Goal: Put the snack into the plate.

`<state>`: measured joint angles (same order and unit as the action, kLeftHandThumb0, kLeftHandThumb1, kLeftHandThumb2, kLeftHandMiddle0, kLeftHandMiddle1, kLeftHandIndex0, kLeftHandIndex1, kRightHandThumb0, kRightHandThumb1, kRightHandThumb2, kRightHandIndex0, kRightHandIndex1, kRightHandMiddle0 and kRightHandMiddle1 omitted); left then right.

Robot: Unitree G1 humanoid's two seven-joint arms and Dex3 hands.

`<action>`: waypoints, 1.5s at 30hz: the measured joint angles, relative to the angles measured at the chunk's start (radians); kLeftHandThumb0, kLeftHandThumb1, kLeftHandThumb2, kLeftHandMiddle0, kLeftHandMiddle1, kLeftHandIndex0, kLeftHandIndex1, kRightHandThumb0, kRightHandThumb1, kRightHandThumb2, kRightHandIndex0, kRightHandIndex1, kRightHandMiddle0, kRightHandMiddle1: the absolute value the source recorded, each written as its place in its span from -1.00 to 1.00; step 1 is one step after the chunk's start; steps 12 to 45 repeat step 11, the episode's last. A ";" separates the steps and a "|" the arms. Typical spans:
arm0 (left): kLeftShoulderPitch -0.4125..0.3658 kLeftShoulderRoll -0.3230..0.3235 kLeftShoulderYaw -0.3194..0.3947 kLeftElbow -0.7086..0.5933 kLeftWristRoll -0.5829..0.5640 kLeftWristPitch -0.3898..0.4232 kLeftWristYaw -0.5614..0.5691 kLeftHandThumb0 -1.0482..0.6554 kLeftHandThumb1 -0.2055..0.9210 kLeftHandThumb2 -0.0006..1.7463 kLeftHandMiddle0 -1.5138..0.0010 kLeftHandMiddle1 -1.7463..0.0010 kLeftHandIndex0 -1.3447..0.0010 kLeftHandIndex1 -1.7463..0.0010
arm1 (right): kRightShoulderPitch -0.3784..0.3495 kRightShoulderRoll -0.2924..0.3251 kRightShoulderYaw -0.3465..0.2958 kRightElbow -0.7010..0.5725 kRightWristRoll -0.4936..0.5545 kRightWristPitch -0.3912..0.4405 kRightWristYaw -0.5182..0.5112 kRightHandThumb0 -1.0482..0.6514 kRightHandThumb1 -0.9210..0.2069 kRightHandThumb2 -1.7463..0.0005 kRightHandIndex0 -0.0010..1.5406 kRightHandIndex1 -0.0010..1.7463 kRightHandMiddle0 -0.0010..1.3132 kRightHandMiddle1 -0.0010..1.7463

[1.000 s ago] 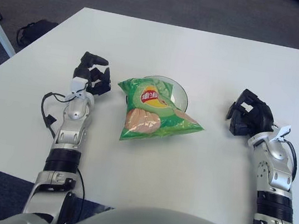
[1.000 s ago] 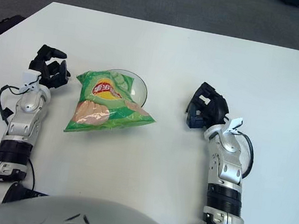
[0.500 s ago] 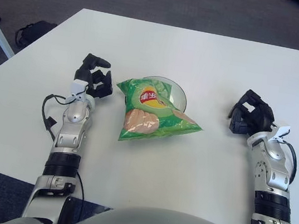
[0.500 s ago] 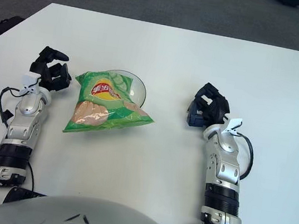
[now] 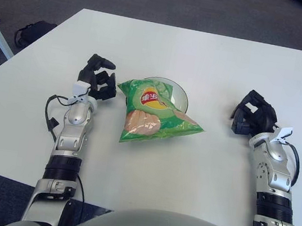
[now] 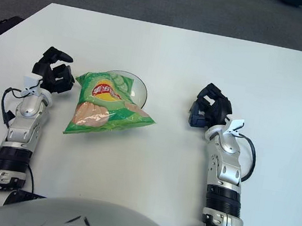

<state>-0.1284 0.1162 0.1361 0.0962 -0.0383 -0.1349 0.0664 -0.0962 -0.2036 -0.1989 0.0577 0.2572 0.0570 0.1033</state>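
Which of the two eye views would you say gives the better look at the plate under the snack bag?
The left eye view: the plate shows slightly more rim beyond the snack bag. The right eye view shows it similarly, mostly covered.

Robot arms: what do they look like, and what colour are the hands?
Both arms are shiny silver metal with black ribbed rings near the elbows. The left hand and right hand are black, chunky, with three stubby fingers each. A thin black cable loops beside each forearm, and a small white tag sits at each wrist.
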 measured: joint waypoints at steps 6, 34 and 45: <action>0.000 0.000 0.001 0.003 -0.016 -0.004 -0.005 -0.28 0.20 0.28 -0.23 -1.00 0.27 -1.00 | -0.002 0.000 0.002 0.005 0.000 0.000 0.000 0.22 0.78 -1.00 0.18 0.92 0.08 1.00; 0.000 0.000 0.001 0.008 -0.024 -0.018 -0.009 -0.28 0.21 0.28 -0.23 -1.00 0.27 -1.00 | -0.003 0.000 0.002 0.007 0.000 0.000 0.000 0.22 0.78 -1.00 0.18 0.92 0.08 1.00; 0.000 0.000 0.001 0.008 -0.024 -0.018 -0.009 -0.28 0.21 0.28 -0.23 -1.00 0.27 -1.00 | -0.003 0.000 0.002 0.007 0.000 0.000 0.000 0.22 0.78 -1.00 0.18 0.92 0.08 1.00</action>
